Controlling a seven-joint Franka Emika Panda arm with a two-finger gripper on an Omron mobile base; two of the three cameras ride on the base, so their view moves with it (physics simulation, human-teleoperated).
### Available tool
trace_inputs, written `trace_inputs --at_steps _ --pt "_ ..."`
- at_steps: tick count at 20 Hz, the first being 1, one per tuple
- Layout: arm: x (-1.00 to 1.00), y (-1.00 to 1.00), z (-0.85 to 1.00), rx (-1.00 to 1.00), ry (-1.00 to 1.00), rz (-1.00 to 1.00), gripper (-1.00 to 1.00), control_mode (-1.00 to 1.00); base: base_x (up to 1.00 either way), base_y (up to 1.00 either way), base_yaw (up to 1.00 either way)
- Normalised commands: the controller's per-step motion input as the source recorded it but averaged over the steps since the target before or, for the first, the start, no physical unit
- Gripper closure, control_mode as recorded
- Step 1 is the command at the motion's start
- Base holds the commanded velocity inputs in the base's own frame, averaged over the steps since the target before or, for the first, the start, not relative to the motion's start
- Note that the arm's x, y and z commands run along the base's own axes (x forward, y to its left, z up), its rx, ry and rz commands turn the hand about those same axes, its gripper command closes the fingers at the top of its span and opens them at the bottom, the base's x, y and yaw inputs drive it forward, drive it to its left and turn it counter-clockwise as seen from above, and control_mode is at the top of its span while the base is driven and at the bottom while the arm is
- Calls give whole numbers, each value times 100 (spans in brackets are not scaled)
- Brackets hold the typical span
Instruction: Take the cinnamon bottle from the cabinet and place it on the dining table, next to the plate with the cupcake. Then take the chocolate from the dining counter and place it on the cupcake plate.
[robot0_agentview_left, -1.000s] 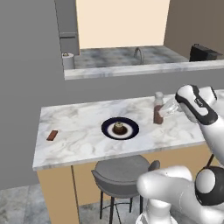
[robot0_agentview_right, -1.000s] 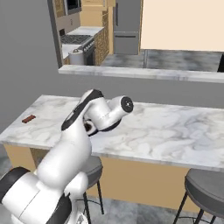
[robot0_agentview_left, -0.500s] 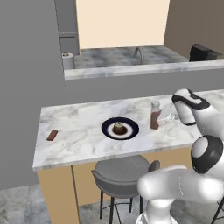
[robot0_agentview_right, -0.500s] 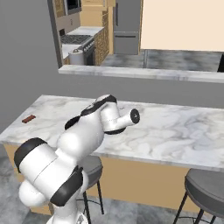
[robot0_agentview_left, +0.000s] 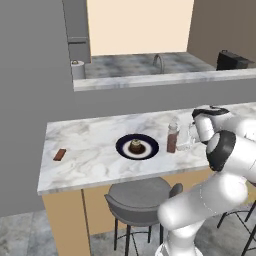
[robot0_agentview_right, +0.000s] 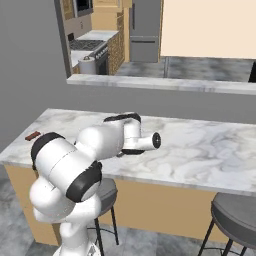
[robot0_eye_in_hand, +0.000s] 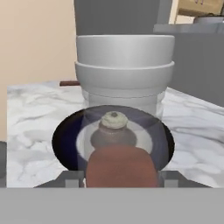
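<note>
Compared with a second ago, cinnamon bottle (robot0_agentview_left: 172, 138) carried leftward along the marble surface (robot0_agentview_left: 90, 150), closer to the plate, and lower, base now at or just above the marble; hard to tell which. Arm folded tighter behind it, wrist turned toward the plate.

Tool (robot0_agentview_left: 184, 138) part-way open, clamped on the cinnamon bottle from its right side, bottle upright. In the hand view, bottle pressed right up against the camera: pale grey cap and neck at the top, clear glass body below, dark reddish-brown contents at the bottom between the two finger tips (robot0_eye_in_hand: 70, 178).

Plate (robot0_agentview_left: 137, 147), dark with a pale inner ring, near the middle of the surface, toward its front edge. Cupcake (robot0_agentview_left: 136, 146) at the plate's centre, seen also through the bottle glass in the hand view. Bottle just beside the plate's right rim, not touching it as far as can be made out.

Chocolate (robot0_agentview_left: 59, 155) flat near the left end of the surface, about midway between the front and back edges, well apart from the plate.

Grey round stool (robot0_agentview_left: 140, 196) tucked under the front edge. Higher grey ledge (robot0_agentview_left: 165, 80) behind the far edge. Nothing between bottle and plate
</note>
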Motion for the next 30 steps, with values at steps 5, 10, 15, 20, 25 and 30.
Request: trace_inputs --at_steps 5,10,15,20,25,30 --pt "36 -2 -31 2 -1 9 100 -100 0 0 0" --pt "16 0 -9 0 -1 3 -100 -100 0 0 0" --pt "1 -1 12 1 0 0 -100 -100 0 0 0" --pt "0 0 60 1 0 0 -100 -100 0 0 0" --pt "0 2 100 0 0 0 -100 -100 0 0 0" --pt "-10 41 100 -3 0 0 -100 -100 0 0 0"
